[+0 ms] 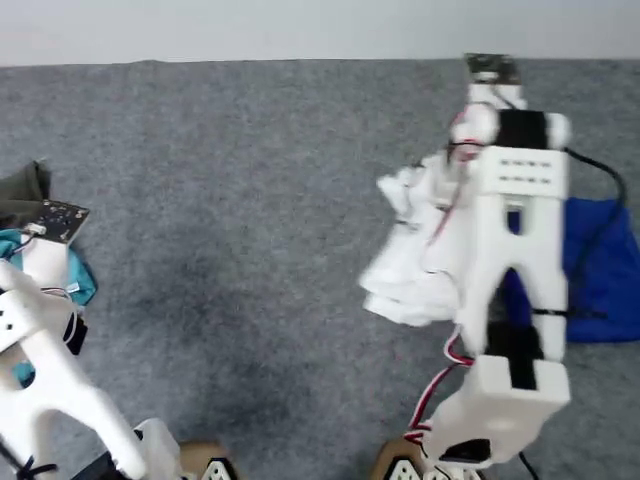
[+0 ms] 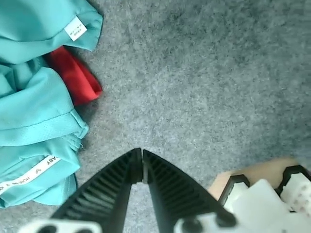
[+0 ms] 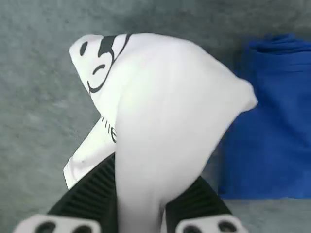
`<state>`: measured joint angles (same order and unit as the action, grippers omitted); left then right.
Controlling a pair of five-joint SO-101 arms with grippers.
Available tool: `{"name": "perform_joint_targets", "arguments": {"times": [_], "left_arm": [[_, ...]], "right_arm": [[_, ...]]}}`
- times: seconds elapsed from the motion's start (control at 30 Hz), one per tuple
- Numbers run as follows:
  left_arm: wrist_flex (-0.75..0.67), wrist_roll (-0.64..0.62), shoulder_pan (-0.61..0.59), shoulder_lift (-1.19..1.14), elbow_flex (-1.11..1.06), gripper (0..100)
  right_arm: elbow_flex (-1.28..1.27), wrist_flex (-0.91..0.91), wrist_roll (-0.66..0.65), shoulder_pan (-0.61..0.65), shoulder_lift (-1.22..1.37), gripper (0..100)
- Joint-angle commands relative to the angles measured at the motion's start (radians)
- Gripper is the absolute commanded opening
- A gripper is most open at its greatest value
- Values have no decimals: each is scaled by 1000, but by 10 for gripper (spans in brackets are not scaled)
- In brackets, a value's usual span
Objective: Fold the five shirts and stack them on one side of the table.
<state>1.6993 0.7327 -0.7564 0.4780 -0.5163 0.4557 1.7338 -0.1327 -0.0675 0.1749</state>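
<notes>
High view: the right arm (image 1: 515, 250) stands over the bunched white shirt (image 1: 420, 260), beside the blue shirt (image 1: 600, 270) at the counter's (image 1: 250, 200) right edge. Left wrist view: the left arm's jaws are closed, empty, near the teal shirt (image 2: 34, 111) and red shirt (image 2: 75, 77). Right wrist view: the right arm's jaws grip the white shirt.

Left arm (image 1: 45, 365): white, at the near left corner of the tabletop (image 1: 250, 200), rising from its base and leaning toward the left edge.
Left tool (image 2: 142, 162): points down at the tabletop, its two black ribbed jaws pressed together, tips touching.
Right arm (image 1: 520, 270): white, on the right side, stretched from its near base toward the far edge.
Right tool (image 3: 141, 187): black jaws clamped on a bunch of white shirt (image 3: 165, 97), which drapes over their tips.
</notes>
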Motion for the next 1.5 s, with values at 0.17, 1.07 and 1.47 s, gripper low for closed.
{"name": "perform_joint_targets", "arguments": {"times": [0.17,1.07,1.47], "left_arm": [[18,5,6,26,24,9],[46,5,5,26,22,9],[44,5,5,26,22,9]], "right_arm": [[11,53,-557,-231,-116,9],[5,-432,-784,-510,220,11],[9,-475,-666,-533,156,307]]}}
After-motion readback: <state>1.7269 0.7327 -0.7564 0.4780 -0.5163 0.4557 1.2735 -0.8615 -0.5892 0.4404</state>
